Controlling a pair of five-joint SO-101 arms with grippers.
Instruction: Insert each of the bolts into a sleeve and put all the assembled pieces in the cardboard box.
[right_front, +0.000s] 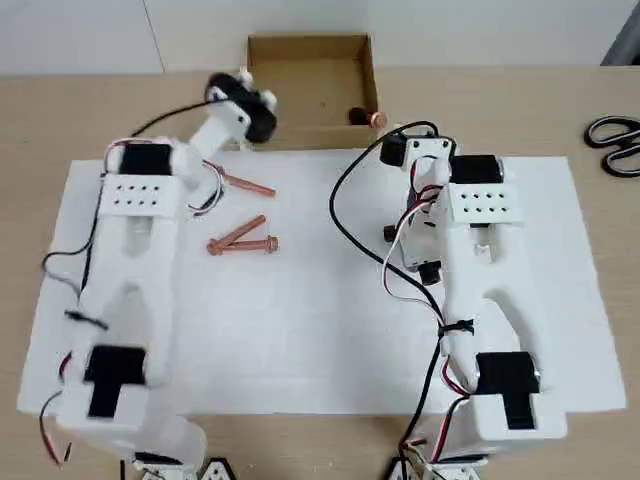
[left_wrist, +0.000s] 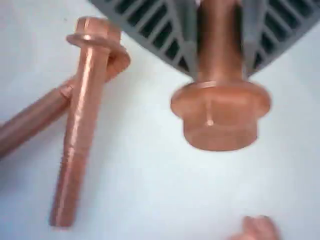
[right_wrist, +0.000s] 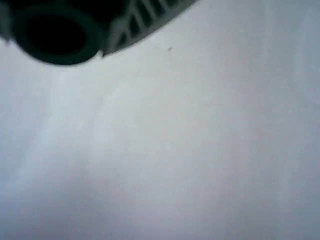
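The left end effector (left_wrist: 218, 62) is pinching a copper bolt (left_wrist: 220, 117) by its shank, with the flanged head sticking out past the ribbed fingers. In the high view this bolt is hidden by the left arm, and a loose one is lying on the white sheet (right_front: 300, 340), just in front of the cardboard box (right_front: 310, 40), off its left corner.

Two more loose bolts (right_front: 240, 238) are resting crossed on the sheet, a little farther from the cardboard box than that one. A finished piece (right_front: 367, 118) is already sitting inside the cardboard box, against its right wall.

The right end effector (right_wrist: 60, 27) seems to be gripping a black sleeve (right_wrist: 50, 37), open end showing. It is hanging over bare sheet in front of the right side of the cardboard box.

The bolts are looking like solid metal: stiff, fairly heavy for their size, and smooth enough to be slipping or rolling when nudged. Holding one mid-shank, as here, is leaving the threaded tip free for entry, though it may be swivelling between the fingers. The sleeve is looking light and rigid, so gripping it across its outer wall is keeping the bore clear.
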